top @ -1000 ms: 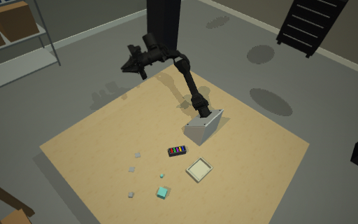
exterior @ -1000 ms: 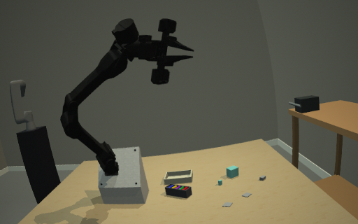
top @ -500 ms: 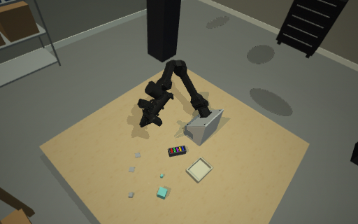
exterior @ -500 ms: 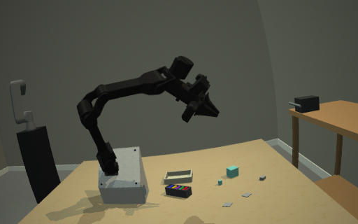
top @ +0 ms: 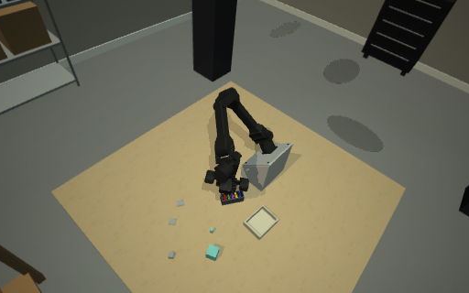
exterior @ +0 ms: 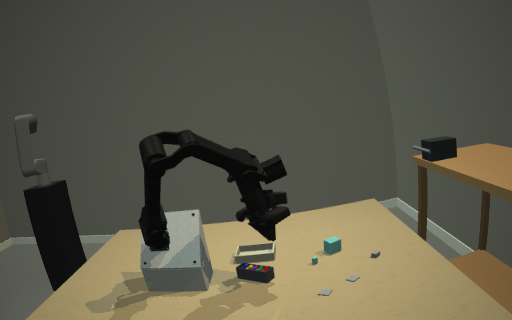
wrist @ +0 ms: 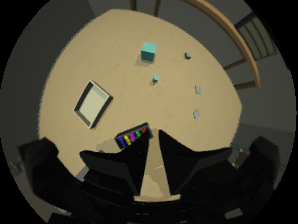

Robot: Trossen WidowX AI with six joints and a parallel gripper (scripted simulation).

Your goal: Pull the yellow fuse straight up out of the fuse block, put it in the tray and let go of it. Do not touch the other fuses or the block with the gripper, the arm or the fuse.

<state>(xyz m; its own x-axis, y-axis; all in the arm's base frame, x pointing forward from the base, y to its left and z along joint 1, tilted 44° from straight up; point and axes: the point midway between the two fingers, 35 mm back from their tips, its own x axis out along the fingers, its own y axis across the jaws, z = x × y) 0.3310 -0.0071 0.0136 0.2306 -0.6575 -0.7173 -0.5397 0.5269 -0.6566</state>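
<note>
The yellow fuse (top: 236, 195) (exterior: 250, 267) (wrist: 128, 140) stands in the black fuse block (top: 232, 201) (exterior: 255, 274) (wrist: 131, 131), between the blue and the purple fuse. Green and red fuses follow toward the other end. My gripper (top: 225, 189) (exterior: 273, 238) (wrist: 153, 132) is slightly open and empty, with a narrow gap between the fingers. It points down, above the level of the block. In the wrist view the left fingertip shows beside the block's red end, and the yellow fuse is just beyond the left finger. The pale tray (top: 261, 222) (exterior: 254, 258) (wrist: 92, 105) is empty.
A large teal cube (top: 212, 252) (exterior: 332, 245) (wrist: 148, 52) and a small teal cube (top: 212, 230) (exterior: 314, 260) (wrist: 155, 79) lie beyond the block. Three small grey pieces lie to one side. The grey arm base (top: 267, 169) (exterior: 177, 277) stands close to the block.
</note>
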